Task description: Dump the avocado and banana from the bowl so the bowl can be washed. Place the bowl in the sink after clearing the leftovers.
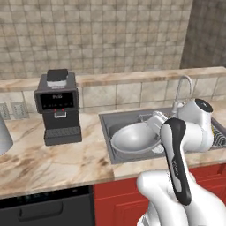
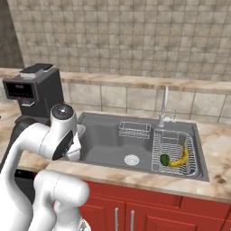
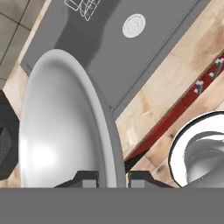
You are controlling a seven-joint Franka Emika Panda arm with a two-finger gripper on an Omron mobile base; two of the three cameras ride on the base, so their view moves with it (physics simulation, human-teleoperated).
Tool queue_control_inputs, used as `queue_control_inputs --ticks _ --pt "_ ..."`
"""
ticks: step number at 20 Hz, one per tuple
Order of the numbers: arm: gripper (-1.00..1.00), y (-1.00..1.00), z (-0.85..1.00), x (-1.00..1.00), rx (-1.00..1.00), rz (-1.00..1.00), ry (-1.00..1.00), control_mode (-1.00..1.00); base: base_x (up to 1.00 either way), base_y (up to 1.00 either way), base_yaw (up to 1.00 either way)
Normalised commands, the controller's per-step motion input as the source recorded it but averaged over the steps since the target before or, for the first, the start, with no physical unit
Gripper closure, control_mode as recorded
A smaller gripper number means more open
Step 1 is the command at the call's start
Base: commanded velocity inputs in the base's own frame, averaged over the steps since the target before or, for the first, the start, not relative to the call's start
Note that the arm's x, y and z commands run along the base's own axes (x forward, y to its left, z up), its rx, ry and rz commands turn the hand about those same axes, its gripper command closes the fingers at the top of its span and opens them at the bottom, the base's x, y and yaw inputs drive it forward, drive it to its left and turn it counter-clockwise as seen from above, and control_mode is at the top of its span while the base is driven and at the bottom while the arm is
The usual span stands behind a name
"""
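Note:
The light grey bowl (image 1: 132,139) hangs tilted over the left part of the sink (image 1: 126,118), and its smooth inside is bare. My gripper (image 3: 113,177) is shut on the bowl's (image 3: 61,127) rim, one fingertip on each side of it. In the left base view the gripper (image 1: 153,127) sits at the bowl's right edge. The dark green avocado (image 2: 165,159) and the yellow banana (image 2: 180,156) lie side by side in a wire rack (image 2: 175,140) at the right end of the sink (image 2: 108,144). A sliver of the bowl (image 2: 80,130) peeks out behind my arm.
A black coffee machine (image 1: 57,106) stands on the counter left of the sink. The chrome faucet (image 2: 164,106) rises at the sink's back edge. A small wire rack (image 2: 134,130) and the round drain (image 2: 131,159) lie in the basin. Red cabinet doors (image 2: 149,212) run below.

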Motion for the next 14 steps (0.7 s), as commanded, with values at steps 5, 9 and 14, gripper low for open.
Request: queue_control_inputs --ticks 5,9,14 --pt "1.00 0.00 0.00 0.00 0.00 0.00 0.00 1.00 0.34 0.35 0.00" --pt "1.00 0.00 0.00 0.00 0.00 0.00 0.00 1.00 0.42 0.03 -0.07" --pt "1.00 -0.21 0.00 0.09 0.00 -0.14 0.00 -1.00 0.11 -0.05 -0.05"
